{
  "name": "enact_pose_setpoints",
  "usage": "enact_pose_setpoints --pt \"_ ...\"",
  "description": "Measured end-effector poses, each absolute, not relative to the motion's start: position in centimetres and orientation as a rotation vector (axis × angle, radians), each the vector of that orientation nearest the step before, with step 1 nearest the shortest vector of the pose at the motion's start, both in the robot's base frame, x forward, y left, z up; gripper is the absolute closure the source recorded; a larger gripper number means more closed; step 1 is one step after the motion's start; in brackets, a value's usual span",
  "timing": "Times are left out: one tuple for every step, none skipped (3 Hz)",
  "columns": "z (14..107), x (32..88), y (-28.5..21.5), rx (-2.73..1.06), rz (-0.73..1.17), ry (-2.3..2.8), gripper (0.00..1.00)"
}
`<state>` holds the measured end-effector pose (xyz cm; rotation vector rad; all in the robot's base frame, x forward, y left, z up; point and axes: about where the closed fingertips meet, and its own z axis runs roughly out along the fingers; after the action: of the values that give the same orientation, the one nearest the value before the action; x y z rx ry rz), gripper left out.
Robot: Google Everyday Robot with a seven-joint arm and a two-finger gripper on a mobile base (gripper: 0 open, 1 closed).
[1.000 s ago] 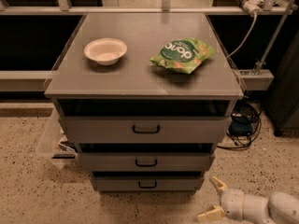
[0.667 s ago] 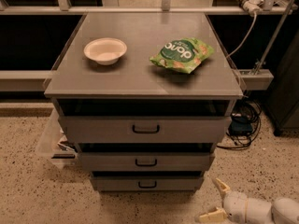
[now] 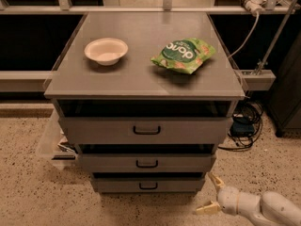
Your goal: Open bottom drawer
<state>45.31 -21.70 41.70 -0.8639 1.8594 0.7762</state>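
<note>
The bottom drawer (image 3: 117, 184) is the narrowest, lowest grey front of three on the cabinet, with a small black bar handle (image 3: 148, 186) at its centre. It looks closed. My gripper (image 3: 211, 194) is low at the lower right, just right of the bottom drawer's right end and apart from it. Its two cream fingers (image 3: 216, 181) are spread open and hold nothing. The white arm runs off to the lower right corner.
The middle drawer (image 3: 108, 164) and the top drawer (image 3: 94, 131) sit above. A white bowl (image 3: 106, 50) and a green snack bag (image 3: 184, 54) lie on the cabinet top (image 3: 141, 79). Cables (image 3: 242, 126) lie on the floor at the right. A clear bin (image 3: 49, 142) is at the left.
My gripper has shifted slightly to the left and down, staying open beside the bottom drawer. The drawers have not moved.
</note>
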Motion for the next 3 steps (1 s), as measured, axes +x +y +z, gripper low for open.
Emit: enact_pose_setpoints --pt "38.4 47.8 -20.5 -0.974 0.741 1.827 0.00" --pt "35.1 49.2 -19.6 -1.051 0.720 1.834 0.00" --pt "32.6 49.6 -19.0 -1.106 0.715 1.866 0.00"
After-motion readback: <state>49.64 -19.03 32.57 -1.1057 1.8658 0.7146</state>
